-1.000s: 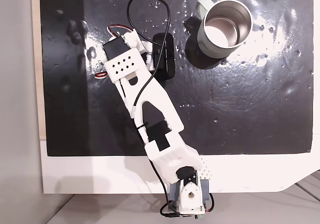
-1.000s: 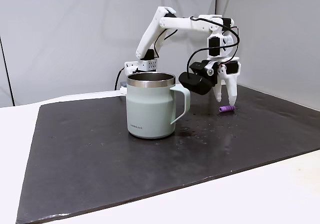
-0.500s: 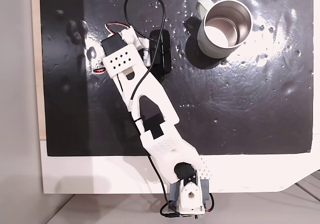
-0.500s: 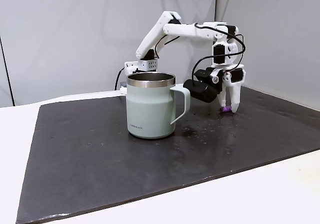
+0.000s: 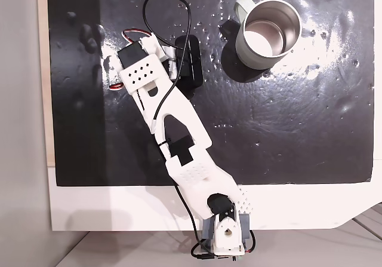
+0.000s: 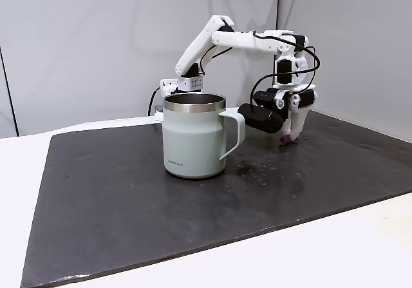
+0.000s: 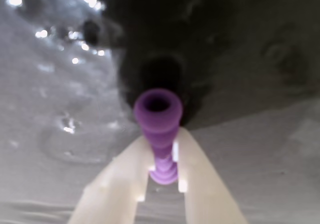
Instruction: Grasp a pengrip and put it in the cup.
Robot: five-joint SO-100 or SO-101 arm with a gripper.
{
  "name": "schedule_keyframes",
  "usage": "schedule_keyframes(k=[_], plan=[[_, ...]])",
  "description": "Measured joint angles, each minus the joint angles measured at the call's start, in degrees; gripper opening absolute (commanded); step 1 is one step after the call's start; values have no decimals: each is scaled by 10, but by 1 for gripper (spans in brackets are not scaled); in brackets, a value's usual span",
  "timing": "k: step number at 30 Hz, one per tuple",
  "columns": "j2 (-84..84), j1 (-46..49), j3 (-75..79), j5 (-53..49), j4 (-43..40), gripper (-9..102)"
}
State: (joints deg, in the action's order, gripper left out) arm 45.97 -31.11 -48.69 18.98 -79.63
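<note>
In the wrist view we see the two pale fingers (image 7: 200, 179) closed on the pengrip (image 7: 159, 129), a ribbed purple tube clamped between them with its open end pointing toward the camera, over the dark mat (image 7: 260, 48); in the side-on fixed view we find the gripper (image 6: 289, 137) pointing down at the mat (image 6: 193, 204), with a small spot of purple, the pengrip (image 6: 285, 138), at its tips, just at the mat surface; whether it rests on the mat or is just off it we cannot tell; the cup (image 6: 193, 135), a pale green mug with a steel rim, stands upright nearer the camera and to the left of the gripper in this view, well apart from it; from above we see the cup (image 5: 267, 33) at the upper right of the mat (image 5: 286, 129), the white arm (image 5: 173, 123) stretching diagonally from its base on the white tabletop (image 5: 119, 210).
</note>
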Motion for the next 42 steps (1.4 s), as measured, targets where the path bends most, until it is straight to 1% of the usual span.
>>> schedule_keyframes(k=[6, 14, 25, 29, 38, 42], plan=[[69, 0, 0, -8, -8, 0], [187, 16, 40, -21, -9, 0], [265, 55, 41, -21, -22, 0], [294, 98, 33, -21, -47, 0], [331, 249, 31, -34, -101, 0], [331, 301, 31, -46, -117, 0]])
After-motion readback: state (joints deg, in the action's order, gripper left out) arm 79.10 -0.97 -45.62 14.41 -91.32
